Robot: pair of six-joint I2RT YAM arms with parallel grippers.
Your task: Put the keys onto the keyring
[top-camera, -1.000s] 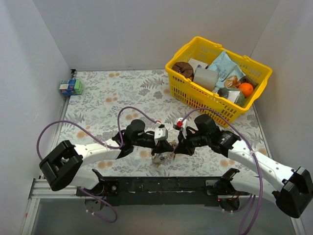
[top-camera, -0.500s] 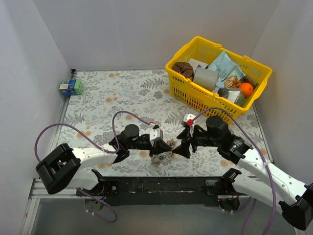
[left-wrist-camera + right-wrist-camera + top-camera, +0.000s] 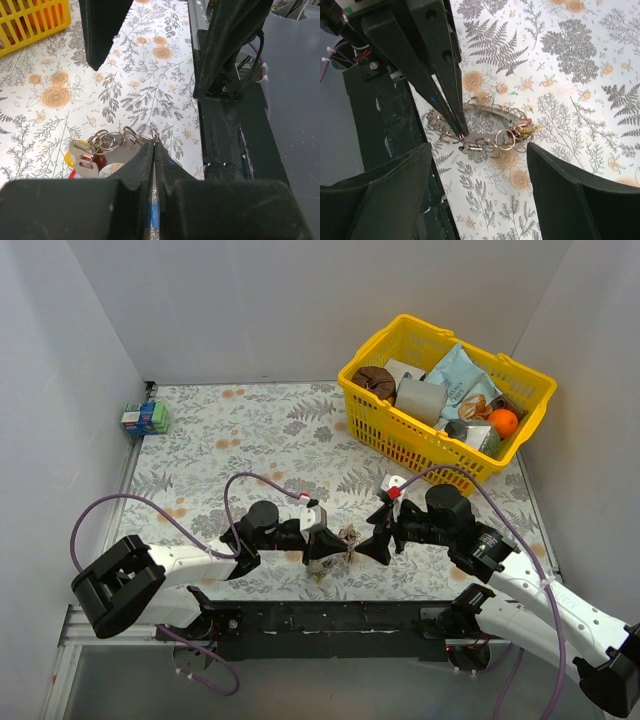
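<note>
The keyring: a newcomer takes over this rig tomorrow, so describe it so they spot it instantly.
On the floral tablecloth, look near the middle of its near edge. There the shut left pincer pinches the keyring, a wide, thin silver hoop. It dwarfs the colour-headed keys bunched against it.

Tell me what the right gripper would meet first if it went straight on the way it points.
Probably the keyring, straight ahead of the open right gripper and pinched by the shut left gripper. Depth is unclear, so the left gripper's tips might touch first.
</note>
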